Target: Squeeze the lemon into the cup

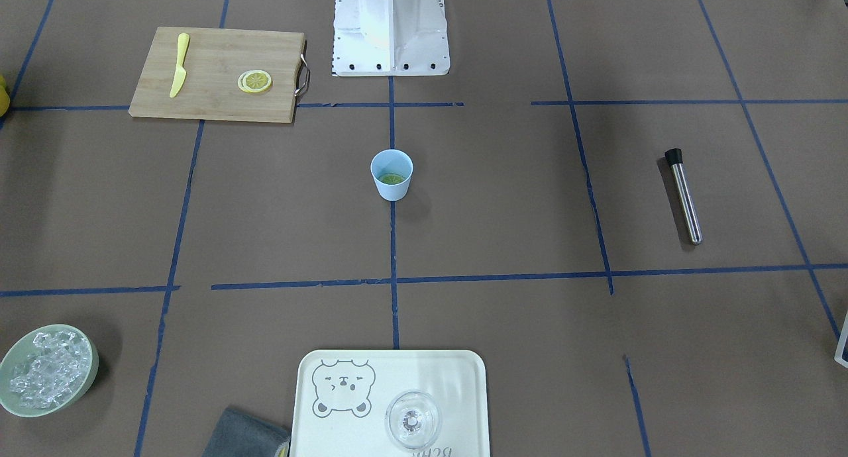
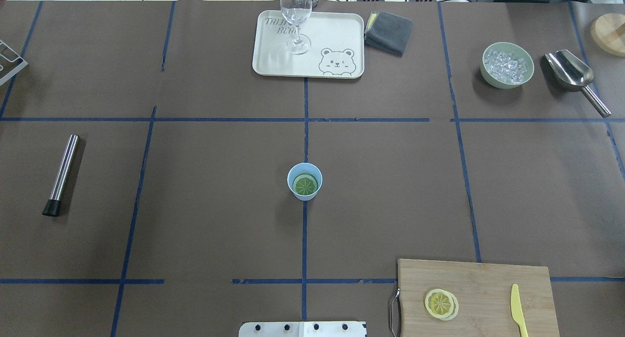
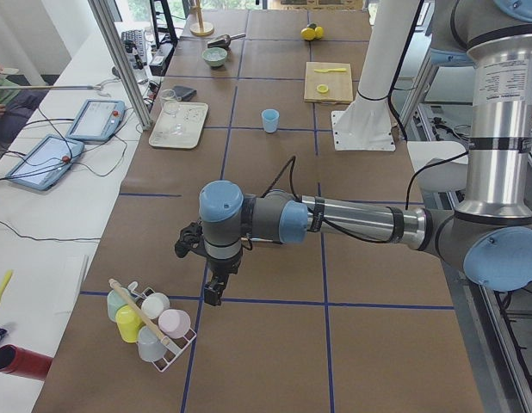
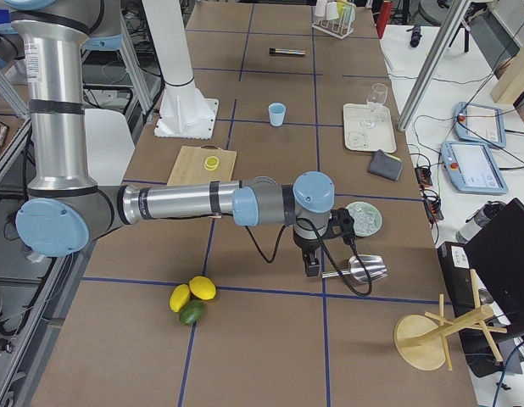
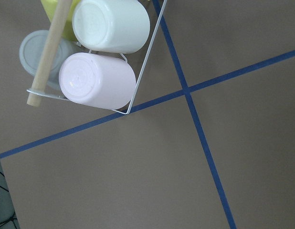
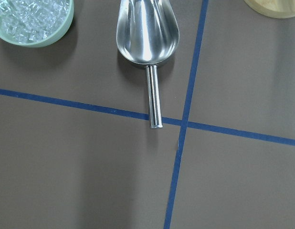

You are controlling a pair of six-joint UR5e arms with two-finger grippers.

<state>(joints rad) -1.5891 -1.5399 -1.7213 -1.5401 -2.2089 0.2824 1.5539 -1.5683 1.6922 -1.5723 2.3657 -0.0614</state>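
While the lemon (image 2: pixel 438 302) is lying cut face up on the board (image 2: pixel 493 288), nearer the robot than the cup (image 1: pixel 392 189) and off to the cup's right, it is partly overlapping a thinner slice (image 2: pixel 455 309). A green piece (image 2: pixel 305 184) with a segmented face is sitting in the cup's bottom; it is a slice of lime. The lemon is being judged light and soft enough to give under a squeeze, with a slick rind and a wet face. It is best taken across the rind on two opposite sides, so that the face can be turned down over the cup. The left hand (image 3: pixel 213 292) and the right hand (image 4: pixel 312 268) are being shown well apart from the cup, one toward each end of the tabletop (image 2: pixel 195 205). Whether the fingers of either are spread or pressed together cannot be told.
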